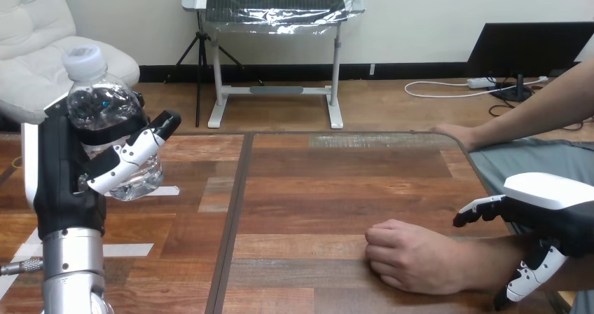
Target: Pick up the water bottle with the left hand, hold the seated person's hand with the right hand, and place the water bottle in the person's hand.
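Landmark for all of this is the person's near hand point(413, 258), lying loosely closed on the counter point(315, 188) close to its near edge. Just right of it, over the person's wrist, sits the robot's right hand point(553, 195). Its fingers point(480, 210) reach leftward above the wrist and its thumb point(529, 277) hangs on the near side, so the wrist lies between them. They look relaxed rather than clasped round it, and I cannot tell whether they touch it.

Well left of the near hand, the silver left forearm point(70, 272) rises from the bottom edge, with pale tape strips point(126, 249) on the wood beside it. Left of the near hand and farther back, the left hand point(63, 181) grasps the water bottle point(101, 104). Its fingers point(136, 149) wrap across the clear front, and the bottle is carried upright above the counter with its white cap uppermost.

Between the bottle and the near hand lie bare boards and one dark seam point(235, 216) running near to far. Beyond the near hand, at the counter's far right corner, the person's far hand point(455, 133) rests on the edge, well apart from both robot hands.
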Available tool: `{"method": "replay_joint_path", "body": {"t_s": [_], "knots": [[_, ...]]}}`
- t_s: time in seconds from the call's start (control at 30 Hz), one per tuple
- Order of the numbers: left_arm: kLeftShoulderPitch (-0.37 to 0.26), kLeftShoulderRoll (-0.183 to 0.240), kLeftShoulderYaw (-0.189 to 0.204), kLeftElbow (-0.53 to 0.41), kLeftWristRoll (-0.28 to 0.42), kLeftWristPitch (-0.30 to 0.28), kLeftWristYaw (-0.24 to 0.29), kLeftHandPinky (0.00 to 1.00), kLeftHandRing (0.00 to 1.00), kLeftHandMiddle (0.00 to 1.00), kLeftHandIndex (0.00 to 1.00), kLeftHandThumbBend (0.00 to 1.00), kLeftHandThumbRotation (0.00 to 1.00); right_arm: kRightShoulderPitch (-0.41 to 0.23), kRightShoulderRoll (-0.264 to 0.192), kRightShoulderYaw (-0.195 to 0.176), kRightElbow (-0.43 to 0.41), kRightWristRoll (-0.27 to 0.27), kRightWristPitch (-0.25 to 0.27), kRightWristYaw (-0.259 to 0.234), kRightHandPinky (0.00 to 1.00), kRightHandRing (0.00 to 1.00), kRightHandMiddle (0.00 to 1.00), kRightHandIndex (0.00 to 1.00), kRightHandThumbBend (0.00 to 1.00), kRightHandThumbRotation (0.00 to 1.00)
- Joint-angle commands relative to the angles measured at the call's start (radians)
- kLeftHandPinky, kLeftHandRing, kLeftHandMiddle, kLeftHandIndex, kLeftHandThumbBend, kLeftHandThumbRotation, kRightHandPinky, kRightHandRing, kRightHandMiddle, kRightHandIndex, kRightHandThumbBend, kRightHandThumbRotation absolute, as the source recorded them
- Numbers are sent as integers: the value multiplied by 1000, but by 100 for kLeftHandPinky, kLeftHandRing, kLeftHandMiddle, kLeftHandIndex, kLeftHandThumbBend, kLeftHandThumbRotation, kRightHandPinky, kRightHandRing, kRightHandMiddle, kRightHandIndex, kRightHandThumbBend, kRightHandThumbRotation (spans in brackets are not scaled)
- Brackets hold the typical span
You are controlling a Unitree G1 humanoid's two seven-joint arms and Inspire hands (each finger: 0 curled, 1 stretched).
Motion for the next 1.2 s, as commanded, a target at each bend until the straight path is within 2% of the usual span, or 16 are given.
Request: {"method": "replay_joint_path", "body": {"t_s": [0.0, 0.4, 0.67, 0.97, 1.17], "knots": [[-84, 13, 4, -5, 3, -26, 2, 24, 30, 35, 40, 61, 0, -21, 13, 57, 65, -40, 20, -11, 76, 83, 85, 83, 100, 25], [-85, 12, 6, -7, -4, -27, 0, 24, 30, 35, 40, 60, 0, -40, 20, 104, 94, -107, 68, -33, 64, 77, 81, 82, 100, 23], [-84, 12, 8, -13, -8, -22, 0, 24, 30, 35, 40, 60, 0, -50, 29, 128, 124, -133, 74, -66, 60, 73, 78, 80, 100, 19], [-87, 20, 12, 4, -4, -42, -2, 25, 31, 35, 40, 60, 0, -68, 40, 156, 171, -143, 90, -88, 60, 73, 77, 79, 100, 21], [-85, 20, 13, 1, -7, -40, -2, 25, 31, 35, 40, 60, 0, -80, 43, 179, 194, -161, 111, -96, 62, 74, 77, 78, 100, 27]]}}
